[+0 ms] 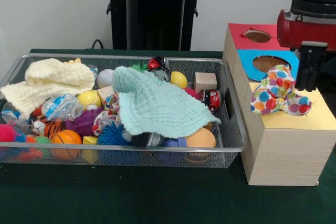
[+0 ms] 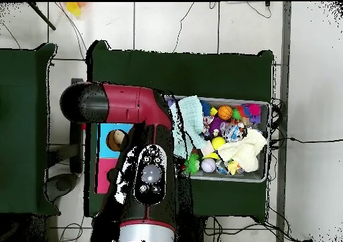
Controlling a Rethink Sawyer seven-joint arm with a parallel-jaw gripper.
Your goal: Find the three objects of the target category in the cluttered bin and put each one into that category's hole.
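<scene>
The gripper point(image 1: 308, 83) hangs over the box point(image 1: 286, 150); its jaws point down, and it cannot be told how wide they stand. Just beside and below them a dotted cloth point(image 1: 278, 97) lies on the yellow top, covering the hole there and not yet pushed in. Well away from the jaws, the bin point(image 1: 231, 145) holds a green cloth point(image 1: 157, 106) and a cream cloth point(image 1: 50, 82), probably the two left.

I work in a lab room. Below my gripper point(image 1: 311, 80) is a wooden test box point(image 1: 286, 148) on a green table point(image 1: 131, 192). My stand point(image 1: 156, 9), plain wall point(image 1: 52, 9) and floor cables point(image 2: 201, 15) show it.
</scene>
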